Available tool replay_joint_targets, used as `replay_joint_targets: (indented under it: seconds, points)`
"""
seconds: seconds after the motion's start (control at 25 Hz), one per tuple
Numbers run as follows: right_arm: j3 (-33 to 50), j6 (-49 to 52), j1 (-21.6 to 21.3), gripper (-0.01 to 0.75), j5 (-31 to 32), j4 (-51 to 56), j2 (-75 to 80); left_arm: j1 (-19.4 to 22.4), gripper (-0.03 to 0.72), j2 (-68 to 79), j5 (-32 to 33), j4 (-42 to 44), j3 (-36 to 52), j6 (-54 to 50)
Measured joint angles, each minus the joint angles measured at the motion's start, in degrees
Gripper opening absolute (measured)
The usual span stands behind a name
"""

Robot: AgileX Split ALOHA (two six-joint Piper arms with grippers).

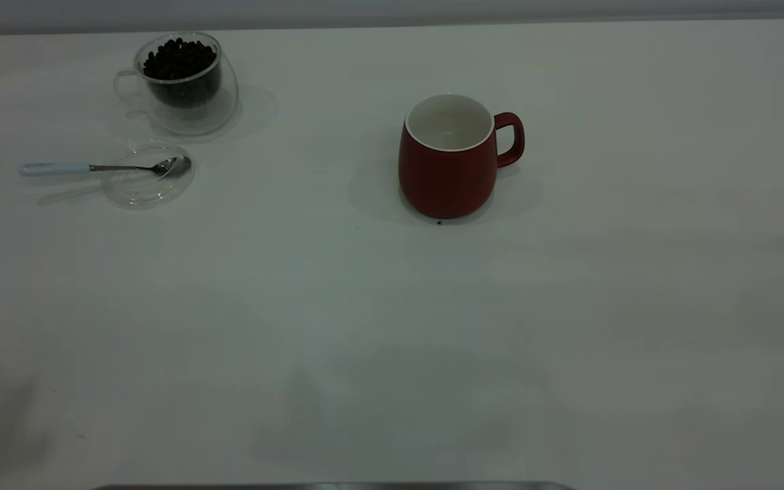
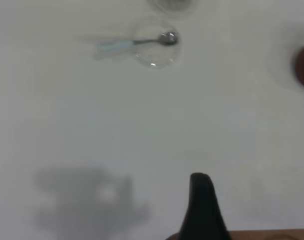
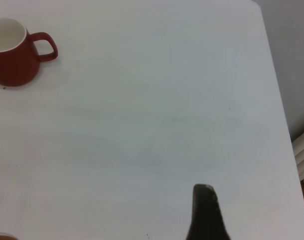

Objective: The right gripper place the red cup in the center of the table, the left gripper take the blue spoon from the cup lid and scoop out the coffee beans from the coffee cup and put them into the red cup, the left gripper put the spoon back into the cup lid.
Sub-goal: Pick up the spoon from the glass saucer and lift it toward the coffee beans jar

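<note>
Exterior view: a plain white counter [image 1: 392, 327], smooth and matte.
Mug: rounded dark-red ceramic mug [image 1: 448, 158] near the middle, white inside, loop handle.
Glass cup: clear, double-walled cup [image 1: 184, 83] heaped with dark beans [image 1: 180, 60], far left.
Spoon: pale-blue-handled spoon [image 1: 103, 167], metal bowl resting in a shallow glass lid [image 1: 149, 175].
Pincers: each wrist view shows one dark finger tip only; opening cannot be told.

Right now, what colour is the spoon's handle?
Pale light blue; the blue spoon shows best in the exterior view.
</note>
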Motion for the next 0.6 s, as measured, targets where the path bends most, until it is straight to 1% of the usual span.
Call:
replay_joint_targets:
  seconds: [0.16,0.28,0.36,0.44,0.6]
  points:
    - [0.0,0.0,0.0,0.546,0.0,0.0,0.0,0.1,0.595,13.0,-0.4,-3.0,-8.2,2.9]
    - [0.0,0.0,0.0,0.546,0.0,0.0,0.0,2.4,0.595,21.7,0.7,-4.0,-14.8,4.3]
    - [0.0,0.0,0.0,0.546,0.0,0.0,0.0,5.3,0.595,26.6,3.1,-5.5,-19.3,6.2]
    - [0.0,0.0,0.0,0.546,0.0,0.0,0.0,9.1,0.595,31.2,5.6,-8.3,-23.8,9.1]
    - [0.0,0.0,0.0,0.546,0.0,0.0,0.0,17.1,0.595,40.1,11.9,-20.7,-31.5,20.2]
